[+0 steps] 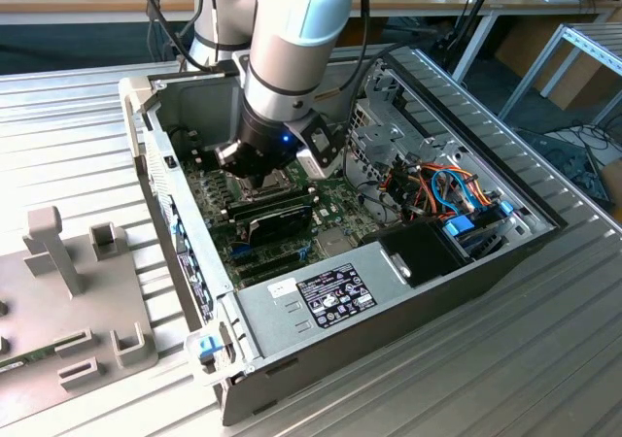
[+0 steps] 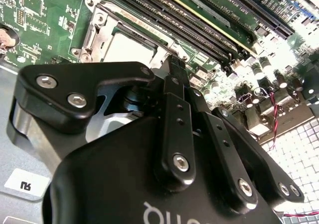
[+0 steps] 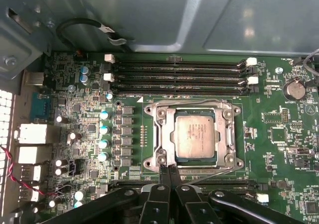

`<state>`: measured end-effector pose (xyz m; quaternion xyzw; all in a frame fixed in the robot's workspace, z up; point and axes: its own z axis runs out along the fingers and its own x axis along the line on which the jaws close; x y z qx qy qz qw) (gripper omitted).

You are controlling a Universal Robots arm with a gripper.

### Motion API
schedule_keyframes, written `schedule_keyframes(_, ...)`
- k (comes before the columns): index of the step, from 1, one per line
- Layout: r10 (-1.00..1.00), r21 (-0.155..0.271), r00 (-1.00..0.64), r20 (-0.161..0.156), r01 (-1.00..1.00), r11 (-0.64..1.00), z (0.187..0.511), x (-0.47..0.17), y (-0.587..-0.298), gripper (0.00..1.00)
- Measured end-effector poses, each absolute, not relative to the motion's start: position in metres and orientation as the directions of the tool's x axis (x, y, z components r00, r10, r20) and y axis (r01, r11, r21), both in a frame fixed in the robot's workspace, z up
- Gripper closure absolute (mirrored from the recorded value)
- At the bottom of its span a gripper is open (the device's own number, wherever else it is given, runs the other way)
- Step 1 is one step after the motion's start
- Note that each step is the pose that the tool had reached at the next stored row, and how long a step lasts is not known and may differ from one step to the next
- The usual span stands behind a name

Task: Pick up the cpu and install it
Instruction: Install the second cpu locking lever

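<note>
1. One cpu (image 3: 195, 137): flat, square, dull silver-grey top. It lies level inside the socket frame (image 3: 160, 138) on the green motherboard (image 3: 279, 149), edges square with the frame. Being square, it has no long axis; its sides run parallel to the memory slots (image 3: 177, 77). In the second wrist view its pale top (image 2: 128, 50) shows just beyond the fingertips.
2. One end effector (image 3: 169, 170): fingers narrow, tips pressed together with no gap and nothing between them. In the first wrist view the tips sit at the socket frame's edge, just beside the cpu's corner, not gripping it.
3. One arm (image 1: 292, 29): in the exterior view it reaches steeply down into the open computer case (image 1: 486, 146), wrist tilted slightly, end effector (image 1: 255, 177) low over the motherboard.
4. One case interior: power supply (image 1: 321, 296) near the front, coloured cables (image 1: 447, 189) toward the exterior view's right.
5. One bench (image 1: 78, 126): ribbed metal top carrying the case; a grey fixture (image 1: 68, 291) rests toward the exterior view's left.
</note>
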<state>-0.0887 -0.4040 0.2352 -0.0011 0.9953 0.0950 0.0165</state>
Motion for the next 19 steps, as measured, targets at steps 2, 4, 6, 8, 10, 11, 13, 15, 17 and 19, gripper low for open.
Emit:
schedule_keyframes(2, 0.001, 0.189, -0.999, -0.033, -0.005, 0.982, 0.235, -0.089, -0.404, 0.89)
schedule_keyframes(4, 0.001, 0.189, -0.999, -0.033, -0.005, 0.982, 0.235, -0.089, -0.404, 0.89)
schedule_keyframes(6, 0.001, 0.189, -0.999, -0.033, -0.005, 0.982, 0.235, -0.089, -0.404, 0.89)
schedule_keyframes(8, 0.002, 0.189, -0.999, -0.033, -0.004, 0.982, 0.235, -0.089, -0.404, 0.89)
schedule_keyframes(10, 0.008, 0.189, -0.999, -0.033, 0.002, 0.982, 0.235, -0.089, -0.404, 0.89)
schedule_keyframes(11, 0.011, 0.189, -0.999, -0.033, 0.005, 0.982, 0.234, -0.089, -0.404, 0.89)
schedule_keyframes(13, 0.012, 0.189, -0.999, -0.033, 0.006, 0.982, 0.233, -0.089, -0.404, 0.89)
schedule_keyframes(15, 0.012, 0.189, -0.999, -0.033, 0.006, 0.982, 0.233, -0.089, -0.403, 0.89)
schedule_keyframes(17, 0.012, 0.189, -0.999, -0.033, 0.006, 0.982, 0.233, -0.088, -0.398, 0.89)
schedule_keyframes(19, 0.012, 0.188, -0.999, -0.033, 0.006, 0.982, 0.234, -0.087, -0.391, 0.89)
